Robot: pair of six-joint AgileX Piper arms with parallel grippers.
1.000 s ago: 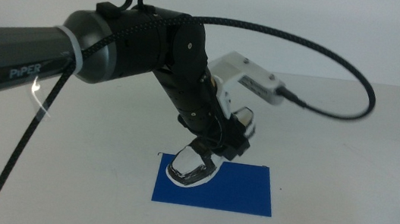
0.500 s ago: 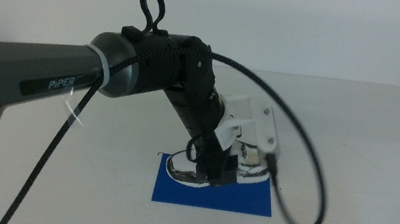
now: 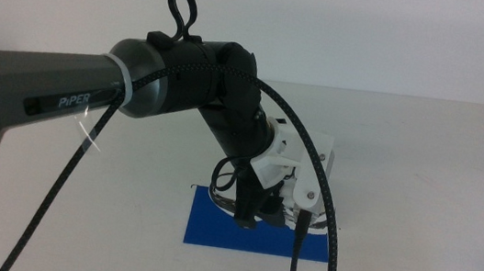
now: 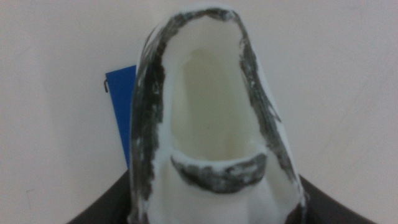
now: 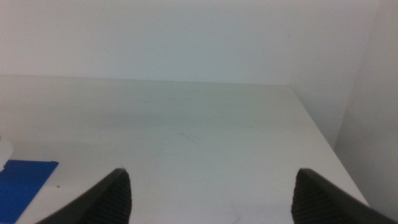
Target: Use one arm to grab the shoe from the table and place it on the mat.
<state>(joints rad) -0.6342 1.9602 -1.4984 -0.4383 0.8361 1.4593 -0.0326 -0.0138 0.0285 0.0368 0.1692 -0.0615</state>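
Shoe (image 4: 214, 118) white with black trim, held in the left gripper (image 3: 256, 213), jaws closed on it at either side; in the left wrist view its opening faces the camera and fills most of the frame, dark jaws showing at both lower corners. In the middle view the shoe (image 3: 223, 200) is mostly hidden behind the gripper, only parts of it showing at the gripper's left and right sides, low over the blue mat (image 3: 212, 231); whether the sole touches the mat cannot be told. Mat lies flat on the white table (image 3: 424, 158), directly under the gripper, extending to both sides of it. Left arm (image 3: 89, 98) reaches in from the left, black cable (image 3: 330, 211) looping past the gripper. Right gripper (image 5: 211, 193) waits well off to the side, jaws spread wide apart, nothing between them; a corner of the mat (image 5: 25, 180) shows near one jaw.
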